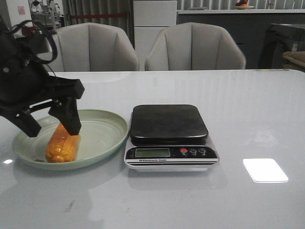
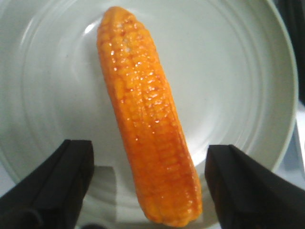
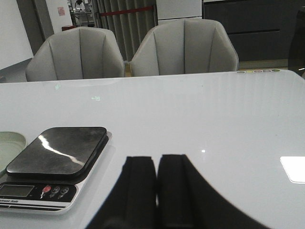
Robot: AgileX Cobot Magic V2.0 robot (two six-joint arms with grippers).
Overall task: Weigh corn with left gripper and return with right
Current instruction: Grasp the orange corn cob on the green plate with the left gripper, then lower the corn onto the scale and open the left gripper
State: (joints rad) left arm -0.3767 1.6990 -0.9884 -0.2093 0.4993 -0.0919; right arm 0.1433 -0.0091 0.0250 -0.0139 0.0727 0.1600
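Note:
The orange-yellow corn (image 1: 63,145) lies in a pale green plate (image 1: 102,138) at the table's left. My left gripper (image 1: 51,130) is open and hangs over the plate with one finger on each side of the cob. In the left wrist view the corn (image 2: 145,119) lies between the fingers (image 2: 57,183), with clear gaps on both sides. The black-topped scale (image 1: 169,125) stands right of the plate, its platform bare. My right gripper (image 3: 156,164) is shut and empty, high over the table to the right of the scale (image 3: 57,152).
Two grey chairs (image 1: 195,47) stand behind the far table edge. The plate's rim (image 3: 7,148) shows left of the scale in the right wrist view. A bright light patch (image 1: 265,170) lies on the white table at the right.

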